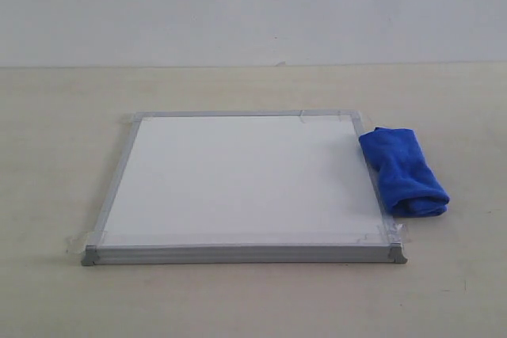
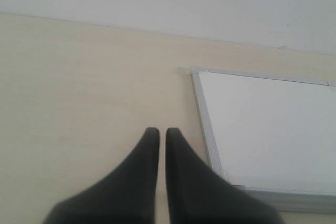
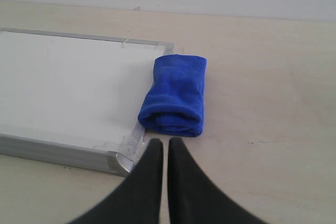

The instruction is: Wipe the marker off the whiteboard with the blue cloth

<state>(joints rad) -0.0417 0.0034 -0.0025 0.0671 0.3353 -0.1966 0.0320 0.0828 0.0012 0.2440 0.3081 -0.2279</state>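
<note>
The whiteboard lies flat on the table, silver-framed, its corners taped down. Its white surface shows no marker line in any view. The blue cloth, a rolled bundle, rests against the board's right edge, partly over the frame. In the right wrist view my right gripper is shut and empty, hovering just short of the blue cloth, near the whiteboard's corner. In the left wrist view my left gripper is shut and empty over bare table beside the whiteboard. Neither gripper appears in the exterior view.
A pale beige table runs back to a plain white wall. Clear tape bits hold the board's corners to the table.
</note>
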